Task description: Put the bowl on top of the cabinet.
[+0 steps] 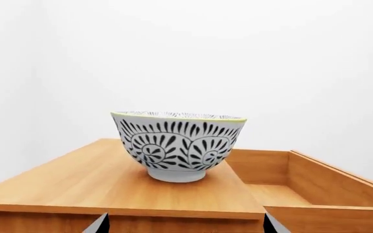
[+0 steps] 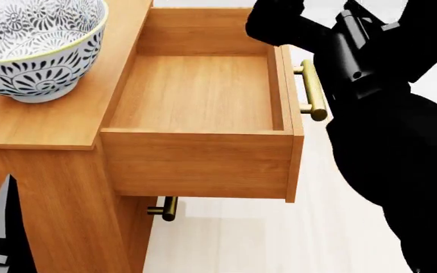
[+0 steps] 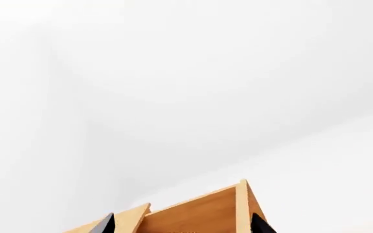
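The white bowl [image 1: 178,145] with the dark floral pattern and yellow-green rim stands upright on the flat top of the honey-brown cabinet [image 1: 70,179]. In the head view the bowl [image 2: 29,51] sits at the top left on the cabinet's top [image 2: 52,122]. My left gripper [image 1: 185,226] is open, level with the cabinet's front edge and short of the bowl, with nothing between its fingers. One grey finger [image 2: 2,227] shows low beside the cabinet. My right gripper [image 3: 183,227] is open and empty, its tips either side of a wooden drawer corner [image 3: 199,211].
The top drawer [image 2: 203,91] is pulled out, its inside bare, with a brass bar handle [image 2: 313,91] on its front. A second brass handle [image 2: 165,207] shows below it. My black right arm [image 2: 370,62] hangs just beyond the drawer front. Pale floor [image 2: 279,239] lies below.
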Controlling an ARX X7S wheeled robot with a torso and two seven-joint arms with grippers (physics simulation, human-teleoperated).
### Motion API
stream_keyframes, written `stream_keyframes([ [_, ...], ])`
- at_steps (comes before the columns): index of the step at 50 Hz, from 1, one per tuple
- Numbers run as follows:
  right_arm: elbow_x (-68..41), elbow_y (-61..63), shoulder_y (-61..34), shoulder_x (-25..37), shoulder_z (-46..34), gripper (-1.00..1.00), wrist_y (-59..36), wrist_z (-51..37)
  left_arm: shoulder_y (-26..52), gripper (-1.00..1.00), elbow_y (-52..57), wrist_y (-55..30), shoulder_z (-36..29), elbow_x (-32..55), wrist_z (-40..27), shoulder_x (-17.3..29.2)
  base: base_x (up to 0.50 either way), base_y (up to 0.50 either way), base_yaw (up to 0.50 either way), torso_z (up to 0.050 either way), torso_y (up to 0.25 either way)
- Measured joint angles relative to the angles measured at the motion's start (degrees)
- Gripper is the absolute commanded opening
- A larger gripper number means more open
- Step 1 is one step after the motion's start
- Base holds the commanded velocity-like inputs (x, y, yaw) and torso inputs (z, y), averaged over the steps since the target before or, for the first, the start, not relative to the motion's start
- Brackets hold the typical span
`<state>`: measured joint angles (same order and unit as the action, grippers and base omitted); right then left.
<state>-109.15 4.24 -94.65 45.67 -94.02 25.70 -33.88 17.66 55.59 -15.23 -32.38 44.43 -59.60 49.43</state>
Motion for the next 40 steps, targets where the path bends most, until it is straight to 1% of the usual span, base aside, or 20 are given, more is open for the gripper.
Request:
stream_keyframes([
  [12,13.75,11.04,10.62,6.84,-2.32,1.0,12.69,-6.64,0.13,1.0,0.16,-0.18,-0.14,0.04,-0.34,0.25,0.0,0.0,0.0,0.0,0.0],
  [25,31.48,17.01,21.95,11.16,-4.13,1.0,22.17,-16.1,0.1,1.0,0.32,-0.06,0.03,0.28,-0.78,0.79,0.0,0.0,0.0,0.0,0.0],
  [31,41.34,19.41,26.01,12.96,-4.65,1.0,21.82,-23.81,-0.19,1.0,0.27,0.17,0.11,0.17,-0.96,1.1,0.0,0.0,0.0,0.0,0.0],
  [40,54.45,24.66,29.26,15.47,-4.77,1.0,15.89,-37.06,-0.1,1.0,0.18,-0.5,-0.42,-0.39,-1.43,0.99,0.0,0.0,0.0,0.0,0.0],
])
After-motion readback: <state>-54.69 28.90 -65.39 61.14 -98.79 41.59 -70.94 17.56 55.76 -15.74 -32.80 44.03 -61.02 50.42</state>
